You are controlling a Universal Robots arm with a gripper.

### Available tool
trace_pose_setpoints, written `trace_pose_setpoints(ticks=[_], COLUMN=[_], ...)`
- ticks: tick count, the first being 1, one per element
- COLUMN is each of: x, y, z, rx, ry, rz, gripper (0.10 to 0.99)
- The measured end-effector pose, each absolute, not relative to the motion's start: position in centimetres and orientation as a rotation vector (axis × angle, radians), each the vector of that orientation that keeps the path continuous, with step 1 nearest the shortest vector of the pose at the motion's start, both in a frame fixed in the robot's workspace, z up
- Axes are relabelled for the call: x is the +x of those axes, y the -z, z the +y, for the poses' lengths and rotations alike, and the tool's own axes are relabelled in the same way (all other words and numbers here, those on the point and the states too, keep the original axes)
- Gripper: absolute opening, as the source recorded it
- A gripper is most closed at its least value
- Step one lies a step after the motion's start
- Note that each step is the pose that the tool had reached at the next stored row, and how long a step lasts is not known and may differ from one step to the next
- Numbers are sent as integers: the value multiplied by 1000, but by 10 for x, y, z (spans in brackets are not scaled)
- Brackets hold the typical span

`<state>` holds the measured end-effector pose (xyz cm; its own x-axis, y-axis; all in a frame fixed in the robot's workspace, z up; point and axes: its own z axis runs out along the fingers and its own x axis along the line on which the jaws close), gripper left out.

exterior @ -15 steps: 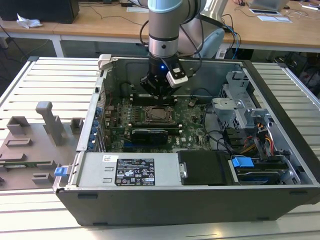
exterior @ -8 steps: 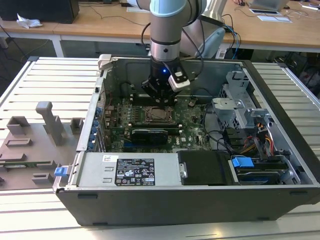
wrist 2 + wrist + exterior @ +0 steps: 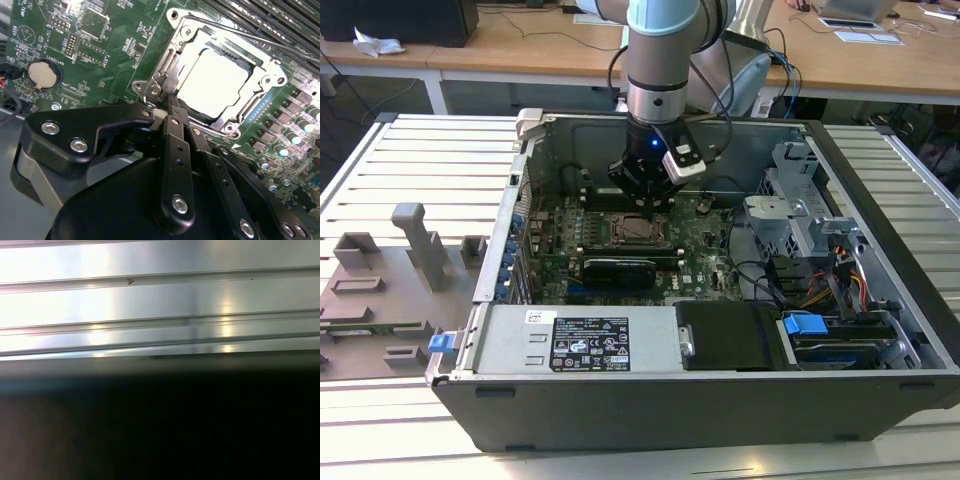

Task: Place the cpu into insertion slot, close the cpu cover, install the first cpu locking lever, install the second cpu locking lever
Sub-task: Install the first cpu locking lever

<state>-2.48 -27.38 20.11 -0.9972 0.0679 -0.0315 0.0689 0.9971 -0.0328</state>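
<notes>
So the arm is reaching down into the open computer case [image 3: 880,300], with the end effector [image 3: 172,102] sitting right at the edge of the insertion slot [image 3: 252,107] in the second wrist view. From the exterior view you can see it hanging just above the slot [image 3: 642,228], roughly mid-board.

Progress-wise: the cpu [image 3: 212,82] is already in. Its pale metal top sits flat inside the socket. The cpu cover [image 3: 187,47] looks folded down over it too, with the chip showing through the window, so I'd call steps one and two done. A thin locking lever [image 3: 240,34] runs along the far side of the frame, but I honestly can't tell whether it's latched or just lying there. The other lever I can't pick out with any confidence. Best guess is it's working on the lever stage, since the fingertips are pressed close together right by the corner of the frame near the hinge hardware.

The fingers look clenched, tips nearly meeting, and there might be something thin pinched between them, but the tips blur into the metal bracket so I can't say it's grasping anything.

The first wrist view is no help: pale metal ribs [image 3: 160,305] and dark blur below. The end effector's own black body blocks the near side of the socket.
</notes>
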Motion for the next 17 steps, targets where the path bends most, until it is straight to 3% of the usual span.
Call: trace_pose_setpoints(ticks=[17], x=[-24], y=[-203], z=[-273], rx=[106], ry=[57], rz=[3111], gripper=[106])
